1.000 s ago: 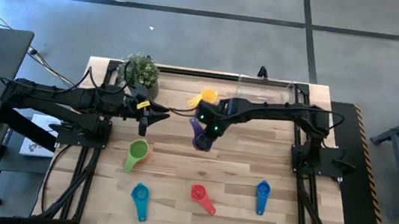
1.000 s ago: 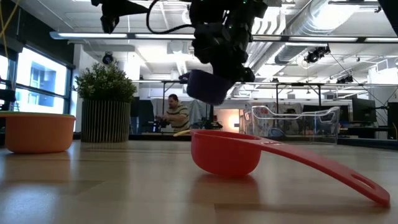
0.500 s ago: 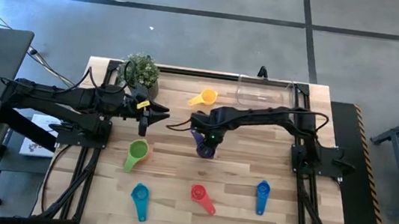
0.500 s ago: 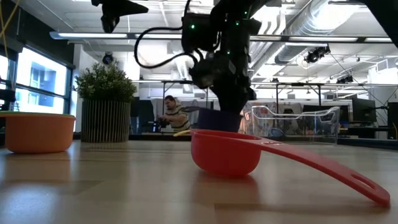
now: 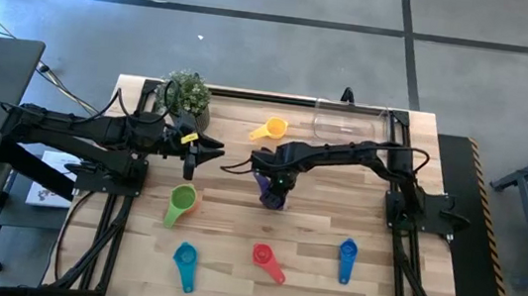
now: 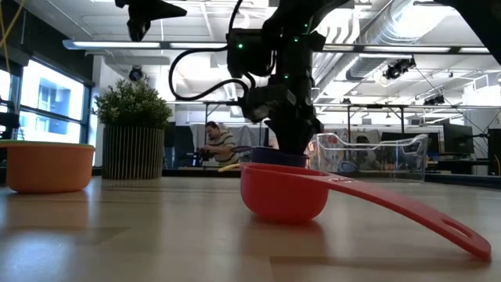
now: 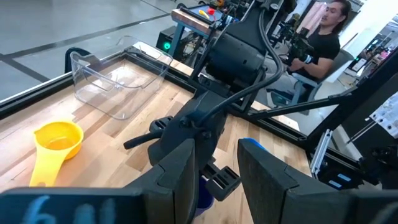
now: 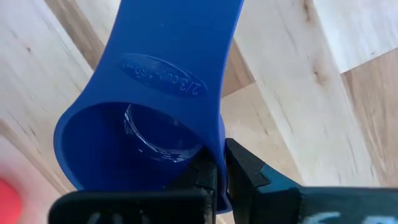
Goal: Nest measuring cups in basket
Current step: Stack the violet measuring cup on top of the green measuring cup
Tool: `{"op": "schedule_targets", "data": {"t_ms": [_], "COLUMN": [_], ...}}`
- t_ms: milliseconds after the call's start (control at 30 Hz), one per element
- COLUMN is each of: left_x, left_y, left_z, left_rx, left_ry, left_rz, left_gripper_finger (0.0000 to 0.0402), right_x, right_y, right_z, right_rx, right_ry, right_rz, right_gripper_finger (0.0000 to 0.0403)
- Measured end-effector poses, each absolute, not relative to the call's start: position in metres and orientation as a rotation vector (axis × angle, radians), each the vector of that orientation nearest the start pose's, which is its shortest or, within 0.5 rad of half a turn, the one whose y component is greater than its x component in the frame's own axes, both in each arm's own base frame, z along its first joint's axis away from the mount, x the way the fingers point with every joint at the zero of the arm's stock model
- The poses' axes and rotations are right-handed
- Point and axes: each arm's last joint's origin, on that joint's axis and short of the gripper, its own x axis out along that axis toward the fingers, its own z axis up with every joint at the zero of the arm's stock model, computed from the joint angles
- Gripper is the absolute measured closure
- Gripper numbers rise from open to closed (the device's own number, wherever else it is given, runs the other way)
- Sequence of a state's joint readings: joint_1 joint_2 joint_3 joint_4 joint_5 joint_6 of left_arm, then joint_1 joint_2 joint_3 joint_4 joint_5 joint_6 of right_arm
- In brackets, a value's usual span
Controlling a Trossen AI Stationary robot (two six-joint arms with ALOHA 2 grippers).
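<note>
My right gripper is near the table's middle, shut on the purple measuring cup, which sits low behind the red cup in the low view. My left gripper hovers open, left of centre, holding nothing. Lying open side up on the wood are the yellow cup, the green cup, the light blue cup, the red cup and the blue cup. An orange cup shows only partly in the high view. The clear basket stands at the far edge. My right gripper holds the purple cup by its bowl wall, next to where the handle joins. One finger is inside the bowl and the other outside. The fingers come from above, pointing down. The bowl is upright; the red cup hides whether it rests on the table.
A potted plant stands at the far left corner, close to my left arm. Bare wood lies between the purple cup and the basket. People sit in the room beyond the far edge.
My right gripper has moved down and a little toward the near edge, carrying the purple cup from well above the table to just over or on the wood. The cup has levelled from tilted to upright. The gripper stays shut on it.
</note>
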State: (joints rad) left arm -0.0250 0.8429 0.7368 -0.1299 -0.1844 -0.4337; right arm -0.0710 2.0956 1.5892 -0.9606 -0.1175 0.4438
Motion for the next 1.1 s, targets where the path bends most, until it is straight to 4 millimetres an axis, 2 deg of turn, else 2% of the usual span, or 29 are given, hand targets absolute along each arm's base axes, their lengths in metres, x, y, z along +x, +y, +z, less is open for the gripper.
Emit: {"op": "schedule_targets", "data": {"t_ms": [533,1100], "left_x": [0.1879,0.1879], "left_y": [0.0006,0.0006], "left_z": [0.3118,0.3118], "left_rx": [-0.381,-0.380], "left_ry": [0.200,0.200], "left_rz": [0.205,0.205], "left_gripper_finger": [0.0287,0.0287], "right_x": [0.4045,0.4045], "right_y": [-0.0290,-0.0293], "right_z": [0.1695,0.1695], "right_rx": [0.488,0.485], "right_ry": [1.453,1.451], "right_rz": [-0.264,-0.277], "right_gripper_finger": [0.0391,0.0333]}}
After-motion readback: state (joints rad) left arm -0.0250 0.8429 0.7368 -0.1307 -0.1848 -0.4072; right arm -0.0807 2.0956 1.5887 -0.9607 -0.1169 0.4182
